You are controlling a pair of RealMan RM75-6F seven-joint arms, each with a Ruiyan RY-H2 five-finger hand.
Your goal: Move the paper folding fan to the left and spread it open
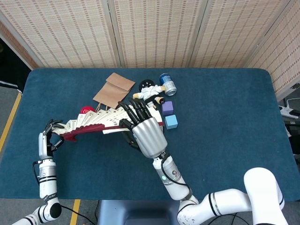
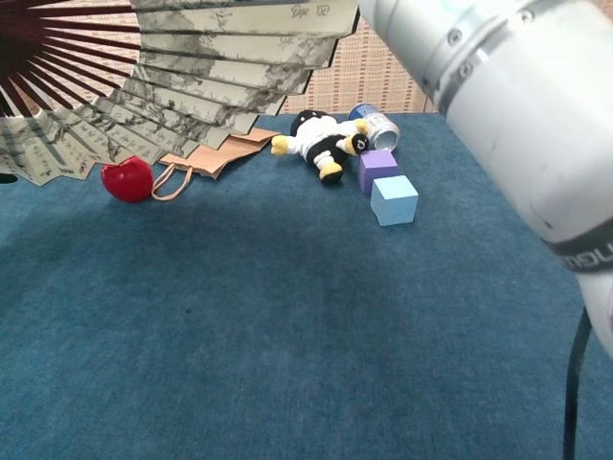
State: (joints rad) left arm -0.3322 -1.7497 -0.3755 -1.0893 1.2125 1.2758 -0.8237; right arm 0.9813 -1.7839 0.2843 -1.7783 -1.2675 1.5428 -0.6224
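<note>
Left hand [image 1: 47, 140] pinches the paper folding fan [image 1: 101, 123] at its pivot on the table's [image 1: 225, 117] left side, likely to anchor it; right hand [image 1: 145, 131] grips the far rib, holding the leaves fanned out above a red apple [image 2: 127, 179] and paper bag [image 1: 114, 88]

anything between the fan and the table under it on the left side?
Nothing visible. The paper folding fan is held in the air between the left hand and right hand; the red apple and brown paper bag lie behind it.
</note>
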